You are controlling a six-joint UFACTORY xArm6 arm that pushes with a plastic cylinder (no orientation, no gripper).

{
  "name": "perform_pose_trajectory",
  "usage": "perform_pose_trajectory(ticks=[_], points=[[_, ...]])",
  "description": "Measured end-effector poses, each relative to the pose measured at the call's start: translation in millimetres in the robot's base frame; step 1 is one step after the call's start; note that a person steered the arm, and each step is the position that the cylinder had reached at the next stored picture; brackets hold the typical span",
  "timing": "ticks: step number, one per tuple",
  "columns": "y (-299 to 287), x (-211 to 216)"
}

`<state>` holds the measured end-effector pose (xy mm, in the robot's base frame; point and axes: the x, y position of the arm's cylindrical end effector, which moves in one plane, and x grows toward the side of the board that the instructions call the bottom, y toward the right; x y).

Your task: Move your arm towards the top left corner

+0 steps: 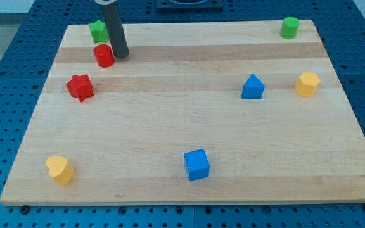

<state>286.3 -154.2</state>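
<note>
**Tip close to the top left corner**

My tip (120,55) holds nothing, being a bare rod. It stands just right of the red cylinder (104,56), below the green block (98,30). The approach looks nearly done; the remaining push likely goes up-left across the board (182,126), skirting both.

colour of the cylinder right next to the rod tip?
Red: the red cylinder sits just left of my tip, seen in the camera view.
</note>
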Motion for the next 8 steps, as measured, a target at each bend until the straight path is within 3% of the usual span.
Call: perform_pose_trajectory(ticks=[2,8], points=[[-4,-26],[-139,-26]])
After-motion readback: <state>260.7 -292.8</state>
